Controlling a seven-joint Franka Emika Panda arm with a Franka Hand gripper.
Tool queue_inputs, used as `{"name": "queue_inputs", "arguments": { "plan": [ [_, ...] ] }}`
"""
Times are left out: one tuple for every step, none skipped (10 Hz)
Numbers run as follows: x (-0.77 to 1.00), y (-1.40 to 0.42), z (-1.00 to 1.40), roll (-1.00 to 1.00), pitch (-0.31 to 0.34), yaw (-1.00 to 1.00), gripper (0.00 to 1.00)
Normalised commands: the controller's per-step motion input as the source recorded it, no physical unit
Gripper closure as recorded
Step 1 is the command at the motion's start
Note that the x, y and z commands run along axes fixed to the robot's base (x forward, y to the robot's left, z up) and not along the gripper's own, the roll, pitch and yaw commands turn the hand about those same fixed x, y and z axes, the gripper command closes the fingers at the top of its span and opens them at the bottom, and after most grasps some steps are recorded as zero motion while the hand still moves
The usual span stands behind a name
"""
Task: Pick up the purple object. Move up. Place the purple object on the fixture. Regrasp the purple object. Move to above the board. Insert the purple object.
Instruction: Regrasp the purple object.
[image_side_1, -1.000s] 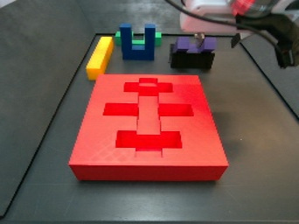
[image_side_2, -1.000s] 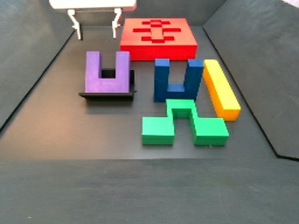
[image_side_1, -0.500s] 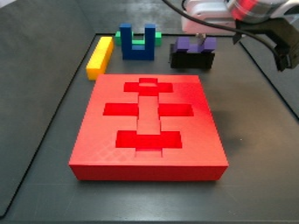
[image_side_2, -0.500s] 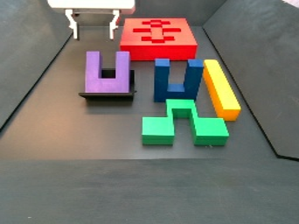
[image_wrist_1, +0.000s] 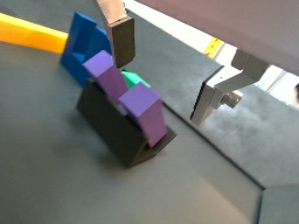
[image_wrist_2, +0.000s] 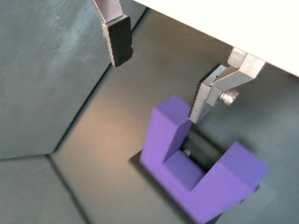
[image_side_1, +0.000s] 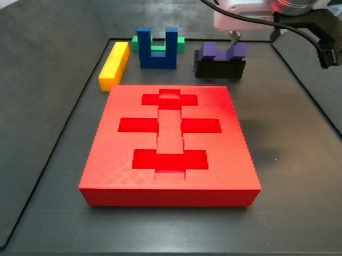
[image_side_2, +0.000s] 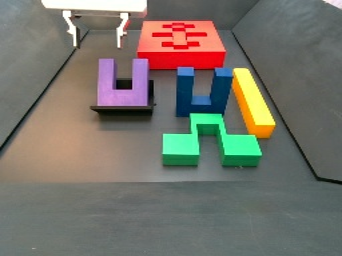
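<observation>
Claw: I saw the claw (image_side_2: 96, 28) spread open and holding nothing; it hung above the desk, behind the purple object in a side view.
Fingers: in a wrist view the two silver fingers (image_wrist_2: 115, 35) stood well apart, with no piece between them.
Purple object: the purple object (image_side_2: 123, 82) sat on the fixture (image_side_2: 122, 110), its prongs pointing up in that side view; in a wrist view (image_wrist_1: 131, 92) it rested on the dark ledge.
Board: the red board (image_side_1: 170, 143) lay flat on the dark desk (image_side_1: 301, 160), its cutouts empty.
Other pieces: I saw the blue block (image_side_2: 203, 92) just beside the purple object, the yellow bar (image_side_2: 253, 100) next to it, and the green piece (image_side_2: 210, 141) near them.
</observation>
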Motion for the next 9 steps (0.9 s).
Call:
{"name": "queue_inputs", "arguments": {
  "plan": [
    [0.09,0.08,0.0,0.73,0.051,0.18,0.0],
    [0.08,0.03,0.0,0.74,0.049,0.19,0.0],
    [0.01,0.04,-0.05,0.59,0.009,0.2,0.0],
    [0.0,0.05,-0.15,0.15,0.0,0.11,0.0],
    [0.0,0.08,-0.21,0.07,0.0,0.11,0.0],
    [0.0,0.08,-0.3,0.07,0.0,0.12,0.0],
    [-0.09,0.08,-0.3,0.1,-0.009,0.07,0.0],
    [-0.1,0.05,-0.27,0.12,0.0,0.01,0.0],
    [-0.04,0.02,-0.22,0.1,0.0,0.0,0.0]
  ]
}}
